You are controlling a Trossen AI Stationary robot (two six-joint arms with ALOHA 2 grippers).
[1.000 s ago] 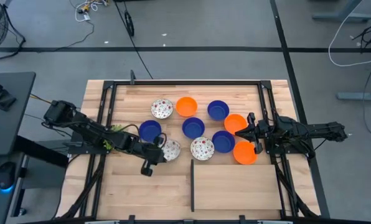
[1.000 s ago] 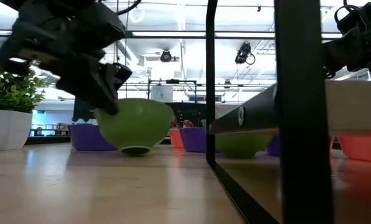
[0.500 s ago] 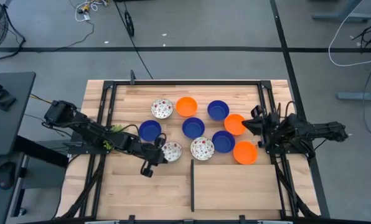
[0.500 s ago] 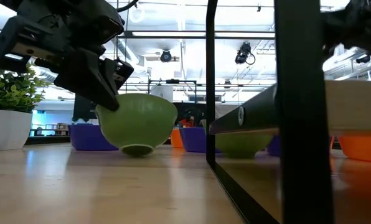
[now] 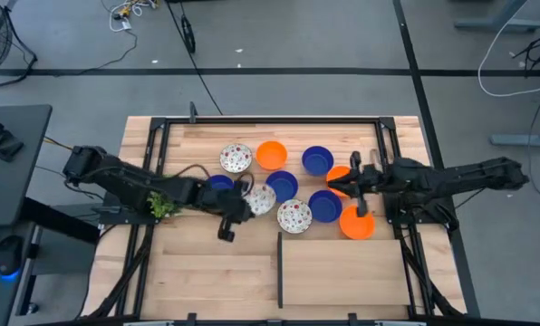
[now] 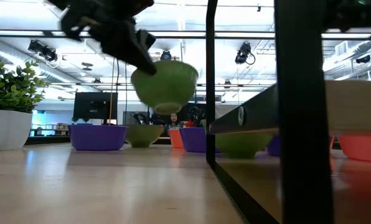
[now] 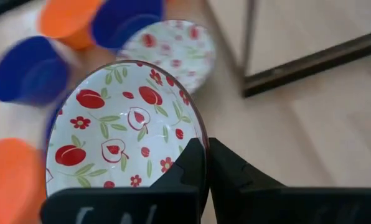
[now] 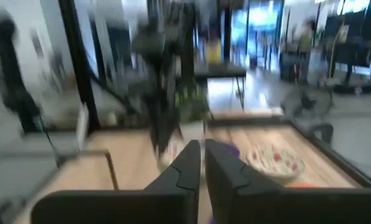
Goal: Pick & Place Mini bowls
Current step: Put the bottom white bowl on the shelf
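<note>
Left wrist view shows our left gripper pinching the rim of a white red-patterned mini bowl, lifted above the blue bowl for carrying clear.

The white red-patterned mini bowl is now lifted off the table and carried toward 2 o'clock by the left gripper.

Four blue bowls, three orange bowls and three white red-patterned bowls
</note>
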